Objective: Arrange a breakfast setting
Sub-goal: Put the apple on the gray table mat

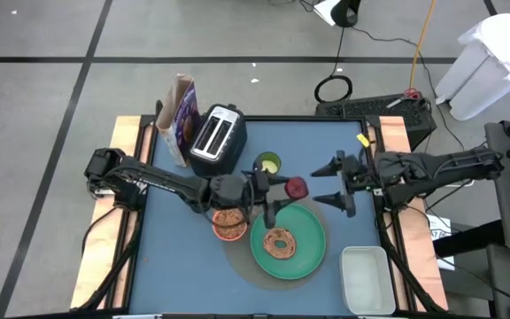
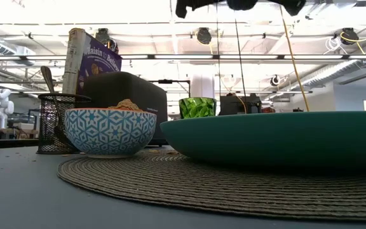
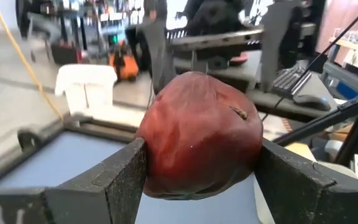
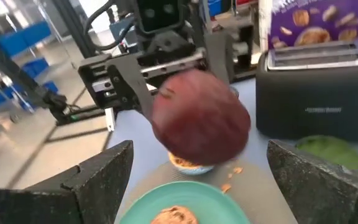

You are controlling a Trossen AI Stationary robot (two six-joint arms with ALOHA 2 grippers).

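Right now the left tool [image 1: 283, 188] is squeezing the dark-red fruit [image 1: 296, 188] between its two fingers, up in the air. The fruit is hanging just past the green plate [image 1: 308, 257], at about twelve o'clock from it. The right tool [image 1: 336, 182] is moving in at three o'clock of the fruit, fingers wide apart, holding nothing. The bagel [image 1: 281, 243] is already lying on the plate. The bowl [image 1: 229, 221] is sitting at nine o'clock of the plate, touching it, with food in it. The cereal box [image 1: 182, 117] is standing at the back by the toaster [image 1: 217, 138]. I think the fruit is what is left to put down.
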